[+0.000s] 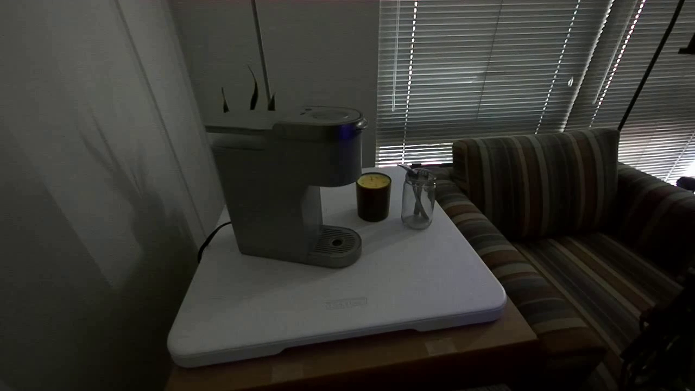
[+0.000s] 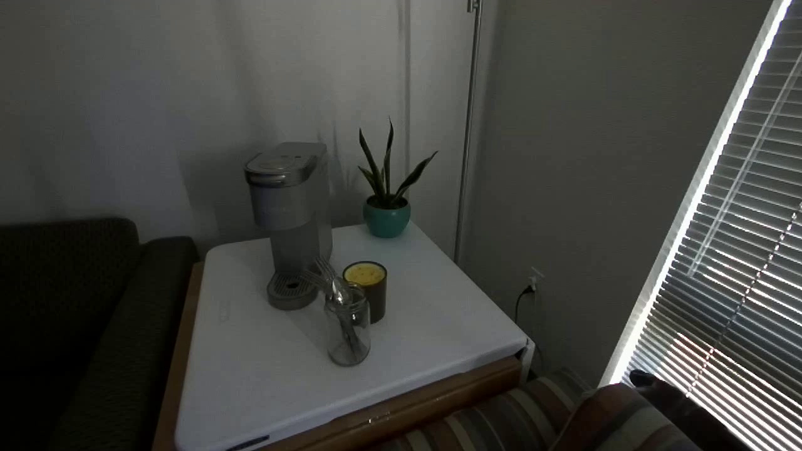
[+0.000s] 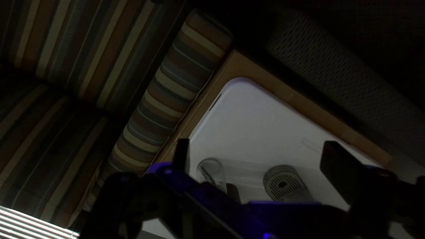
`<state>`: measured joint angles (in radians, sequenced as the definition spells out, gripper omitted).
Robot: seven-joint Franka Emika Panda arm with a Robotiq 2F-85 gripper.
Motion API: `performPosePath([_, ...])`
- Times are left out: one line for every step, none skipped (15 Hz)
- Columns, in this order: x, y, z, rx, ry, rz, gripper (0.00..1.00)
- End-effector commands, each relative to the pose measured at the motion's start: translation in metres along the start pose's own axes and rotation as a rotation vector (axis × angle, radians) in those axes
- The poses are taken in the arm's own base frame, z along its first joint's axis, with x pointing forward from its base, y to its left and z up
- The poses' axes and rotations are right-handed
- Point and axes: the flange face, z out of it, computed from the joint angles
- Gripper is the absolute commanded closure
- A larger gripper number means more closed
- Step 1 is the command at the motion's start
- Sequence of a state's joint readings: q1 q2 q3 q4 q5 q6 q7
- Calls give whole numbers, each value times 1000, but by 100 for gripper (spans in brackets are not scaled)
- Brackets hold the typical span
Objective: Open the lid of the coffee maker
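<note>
Wrist view: gripper (image 3: 255,157), black, lower half of the frame. Its two fingers stand wide apart, one left of centre, one toward the right, with nothing held between them. Beyond the gap: glass jar (image 3: 212,171), round grey drip base (image 3: 284,184), white table (image 3: 255,122).

Coffee maker (image 1: 271,190): boxy, grey, upright on the table, left of centre in both exterior views; the drip base is its foot. Any lettering on its front is too dim to read.

Lid (image 1: 326,115): grey panel atop the coffee maker, lying flat and down.

Label (image 1: 346,303): raised rectangle on the table top, lower centre in an exterior view, toward the right in the wrist view. Bears letters; not legible in any view.

Cup (image 1: 373,201): dark, yellow at the top, upright, between coffee maker and jar in an exterior view.

Jar contents: metal forks (image 2: 338,292), leaning, handles down.

Potted plant (image 2: 386,218): green pot, pointed leaves, far edge of the table, upper centre in an exterior view.

Cord (image 1: 212,238): black, beside the coffee maker, left in an exterior view.

Armchair (image 1: 543,190): striped, right in an exterior view, upper left in the wrist view.

Blinds (image 1: 478,76): lowered, upper right in an exterior view.
</note>
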<state>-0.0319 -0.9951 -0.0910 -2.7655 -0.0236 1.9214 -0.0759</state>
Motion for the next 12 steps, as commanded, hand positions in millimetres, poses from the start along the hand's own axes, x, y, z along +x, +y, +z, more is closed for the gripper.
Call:
performPosePath([0,0,-1,0,-1,0,0])
performPosePath([0,0,-1,0,-1,0,0])
performPosePath([0,0,-1,0,-1,0,0])
performPosePath([0,0,-1,0,-1,0,0])
performPosePath([0,0,-1,0,-1,0,0])
performPosePath([1,0,-1,-2,6,5,0])
performPosePath([7,-3,2,-10,19,16,0])
performPosePath([14,-7,3,-20,39,27,0])
performPosePath([20,-11,3,-28,60,44,0])
performPosePath([28,-17,4,-39,94,59,0])
performPosePath([36,-23,5,-46,117,71,0])
performPosePath([44,-30,6,-53,143,78,0])
